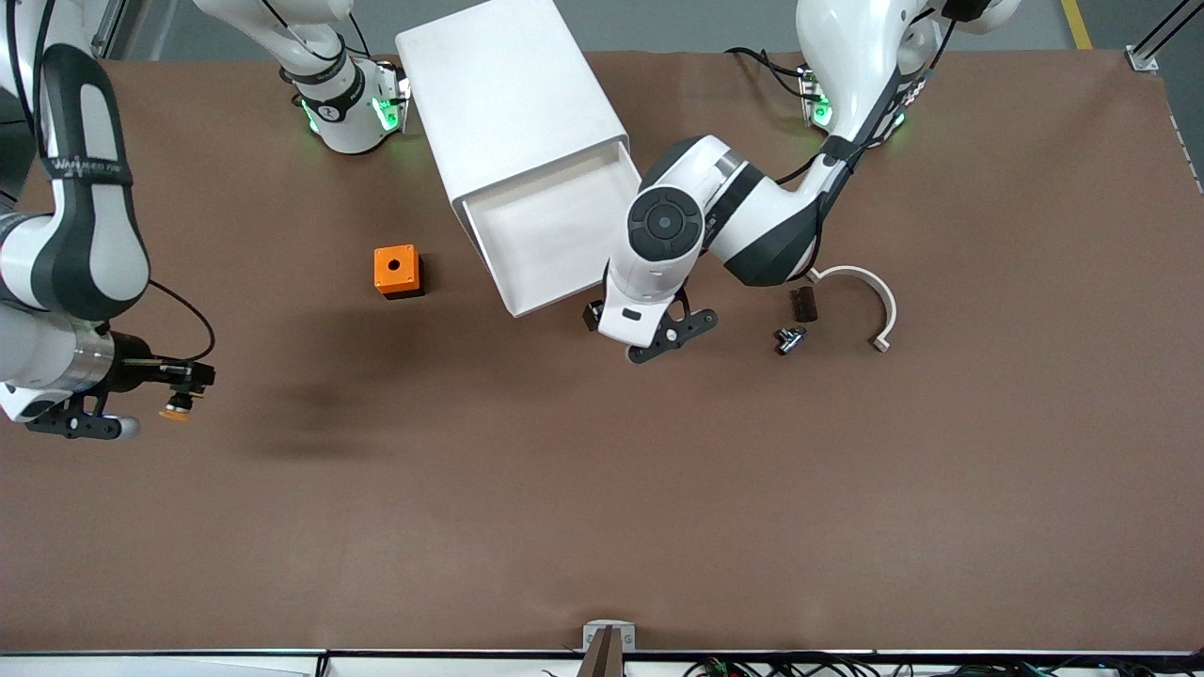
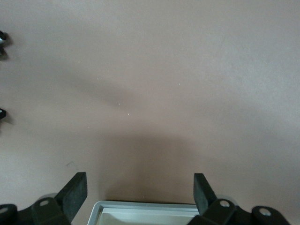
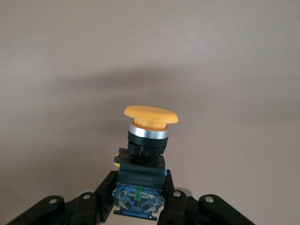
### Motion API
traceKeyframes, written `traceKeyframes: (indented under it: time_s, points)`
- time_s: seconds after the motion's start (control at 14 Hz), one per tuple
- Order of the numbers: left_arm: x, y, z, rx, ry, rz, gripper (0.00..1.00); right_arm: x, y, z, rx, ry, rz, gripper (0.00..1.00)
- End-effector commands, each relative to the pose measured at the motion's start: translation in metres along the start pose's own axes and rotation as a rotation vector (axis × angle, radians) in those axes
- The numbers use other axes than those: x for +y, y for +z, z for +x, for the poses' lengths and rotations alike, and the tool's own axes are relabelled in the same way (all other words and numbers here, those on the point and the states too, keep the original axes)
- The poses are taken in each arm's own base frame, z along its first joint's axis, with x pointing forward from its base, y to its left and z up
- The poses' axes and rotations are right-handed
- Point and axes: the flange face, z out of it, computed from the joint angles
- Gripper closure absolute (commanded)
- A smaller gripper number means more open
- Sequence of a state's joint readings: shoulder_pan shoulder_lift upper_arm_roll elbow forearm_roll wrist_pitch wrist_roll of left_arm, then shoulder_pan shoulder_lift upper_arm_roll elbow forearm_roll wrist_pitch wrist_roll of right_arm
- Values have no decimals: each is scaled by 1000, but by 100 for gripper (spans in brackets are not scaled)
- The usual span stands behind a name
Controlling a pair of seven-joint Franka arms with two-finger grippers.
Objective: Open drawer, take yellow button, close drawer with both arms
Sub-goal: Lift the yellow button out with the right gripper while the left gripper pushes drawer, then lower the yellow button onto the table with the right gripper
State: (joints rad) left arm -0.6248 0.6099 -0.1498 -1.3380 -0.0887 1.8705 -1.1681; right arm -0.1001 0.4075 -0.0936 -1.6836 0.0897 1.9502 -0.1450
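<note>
The top drawer (image 1: 550,230) of the white cabinet (image 1: 508,94) stands pulled out, and its inside shows nothing. My left gripper (image 1: 595,316) is at the drawer's front corner, mostly hidden under its hand. In the left wrist view the left gripper (image 2: 139,192) is open, its fingers (image 2: 75,194) wide apart over the drawer's front rim (image 2: 147,207) and not touching it. My right gripper (image 1: 183,381) is up over the table at the right arm's end. It is shut on the button (image 1: 174,412). The right wrist view shows the gripper (image 3: 140,192) clamping the blue-and-black body, with the orange cap (image 3: 151,115) pointing away.
An orange cube (image 1: 397,271) with a black hole sits beside the drawer, toward the right arm's end. Toward the left arm's end lie a small dark part (image 1: 802,304), a small metal part (image 1: 788,338) and a curved white piece (image 1: 874,280).
</note>
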Motion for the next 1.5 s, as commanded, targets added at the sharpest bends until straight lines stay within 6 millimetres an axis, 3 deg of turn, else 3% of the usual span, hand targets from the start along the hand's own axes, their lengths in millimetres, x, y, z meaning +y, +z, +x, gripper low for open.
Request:
traceKeyframes:
  time_s: [0.0,0.29,0.57,0.86,1.0,1.21,1.29,1.36,1.43]
  points:
    - [7,2,-17,14,19,-2,0,26,30,13,27,-53,-13,98]
    - [15,8,-37,-35,28,-12,0,51,77,30,82,-61,-35,98]
    - [26,17,-73,-56,72,-4,0,71,125,34,72,-27,-36,98]
    - [39,19,-122,-174,86,-39,0,70,150,38,68,-34,-40,98]
    - [40,25,-133,-210,81,-37,0,71,164,39,72,-38,-43,98]
    - [43,31,-151,-214,108,-26,0,72,164,39,69,-103,-45,94]
    - [44,33,-157,-214,115,-22,0,73,164,39,69,-107,-45,89]
    - [45,35,-164,-216,124,-18,0,74,165,39,71,-100,-44,75]
    - [45,38,-166,-217,126,-14,0,73,165,40,73,-97,-41,32]
